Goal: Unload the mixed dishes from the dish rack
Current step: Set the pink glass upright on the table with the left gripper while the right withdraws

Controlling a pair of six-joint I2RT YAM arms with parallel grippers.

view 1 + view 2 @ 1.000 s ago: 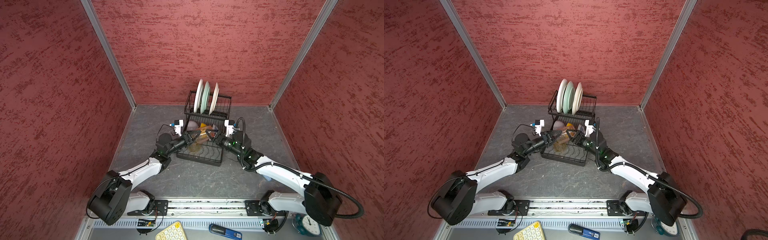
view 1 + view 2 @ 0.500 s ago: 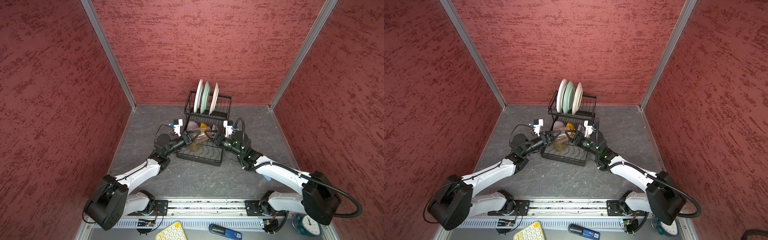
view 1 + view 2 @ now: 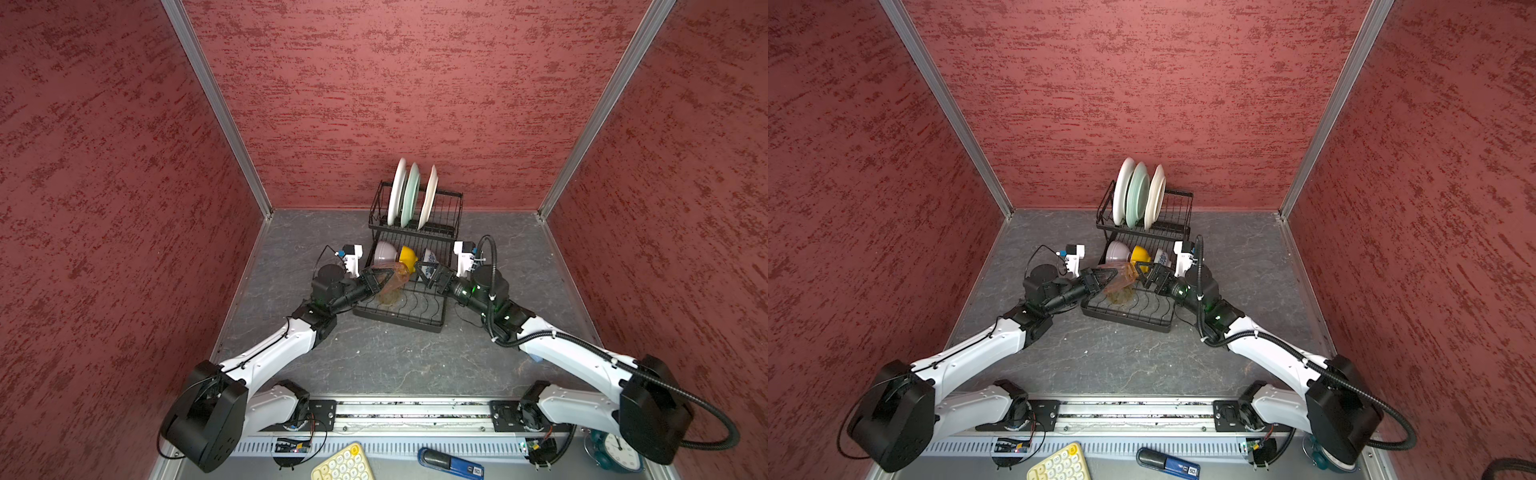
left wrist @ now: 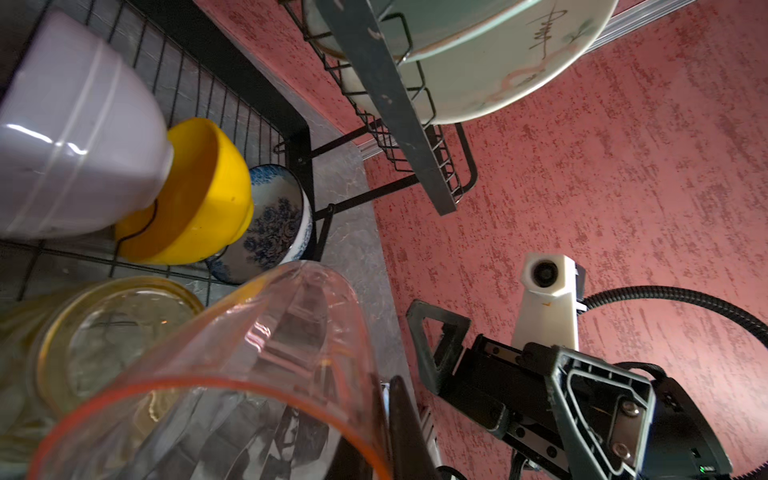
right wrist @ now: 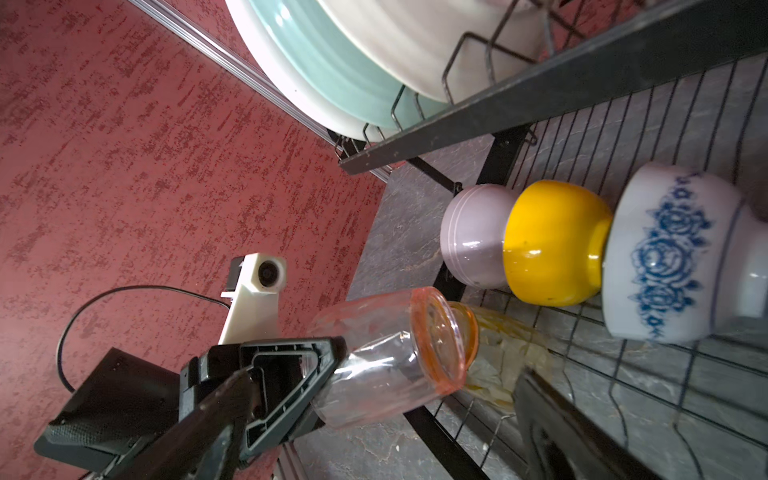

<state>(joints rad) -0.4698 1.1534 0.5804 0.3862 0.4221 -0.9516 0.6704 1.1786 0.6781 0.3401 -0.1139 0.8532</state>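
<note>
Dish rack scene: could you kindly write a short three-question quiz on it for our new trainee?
1. True or false: the left claw grips the pink tumbler.
2. The right claw is: A open; B shut; C out of view.
3. How many plates stand in the dish rack?
Key: 1 true; 2 A; 3 three.

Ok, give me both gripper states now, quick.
Left gripper: shut on the pink tumbler.
Right gripper: open, holding nothing.
</note>
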